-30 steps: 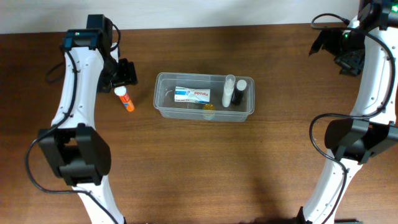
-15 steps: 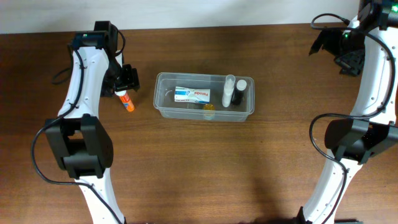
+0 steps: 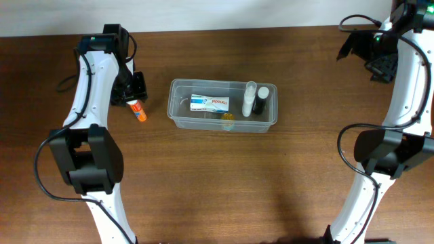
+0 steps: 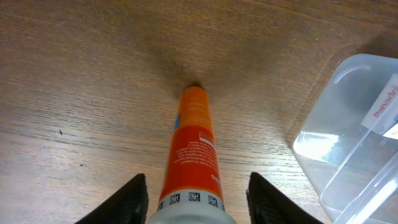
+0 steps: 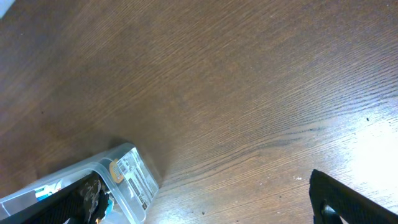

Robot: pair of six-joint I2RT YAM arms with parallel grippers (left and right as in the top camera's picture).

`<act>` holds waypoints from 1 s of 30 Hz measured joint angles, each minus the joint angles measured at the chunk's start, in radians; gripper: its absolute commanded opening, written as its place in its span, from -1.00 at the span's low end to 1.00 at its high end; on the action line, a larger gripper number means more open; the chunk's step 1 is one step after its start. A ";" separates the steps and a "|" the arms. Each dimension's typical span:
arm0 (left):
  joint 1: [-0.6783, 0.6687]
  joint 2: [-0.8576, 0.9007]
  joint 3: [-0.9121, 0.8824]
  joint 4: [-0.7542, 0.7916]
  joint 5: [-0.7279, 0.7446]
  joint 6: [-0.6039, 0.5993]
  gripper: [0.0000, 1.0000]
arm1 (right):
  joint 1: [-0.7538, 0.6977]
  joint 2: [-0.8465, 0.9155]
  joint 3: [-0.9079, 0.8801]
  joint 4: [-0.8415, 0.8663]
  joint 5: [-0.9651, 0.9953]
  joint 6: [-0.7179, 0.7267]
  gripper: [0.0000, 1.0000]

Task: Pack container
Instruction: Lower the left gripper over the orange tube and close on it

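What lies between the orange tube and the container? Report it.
Nothing visible. The tube stands on bare table left of the container, the left gripper astride it. The container has no lid on.

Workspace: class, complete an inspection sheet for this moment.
Surface: brown wood-grain table.
Job's things: clear container holds a white box, two small bottles and a yellow item; orange tube stands outside it, on the left arm's side.
Clutter: nothing seen.
Grippers: left gripper straddles the orange tube, contact unclear; right gripper open, holding nothing, far from the container.
Cables: black cables loop along both arms.
Surroundings: pale strip beyond the table's far edge.
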 measured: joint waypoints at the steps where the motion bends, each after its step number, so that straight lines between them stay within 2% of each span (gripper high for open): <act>1: 0.000 0.000 0.000 0.000 0.000 0.001 -0.04 | 0.000 0.000 0.000 0.000 0.000 0.000 0.97; 12: 0.000 0.000 0.000 0.001 0.000 0.001 -0.31 | 0.000 0.000 0.000 0.000 0.000 0.000 0.97; 16: 0.000 0.000 0.000 0.002 0.000 0.002 -0.49 | 0.000 0.000 0.000 0.000 0.000 0.000 0.97; 20: 0.000 0.000 0.000 0.010 0.000 0.001 -0.50 | 0.000 0.000 0.000 0.000 0.000 0.000 0.97; 23: 0.000 0.000 0.000 0.010 0.000 0.001 -0.58 | 0.000 0.000 0.000 0.000 0.000 0.000 0.97; 30: 0.000 0.000 0.003 -0.021 0.000 0.001 -0.57 | 0.000 0.000 0.000 0.000 0.000 -0.001 0.97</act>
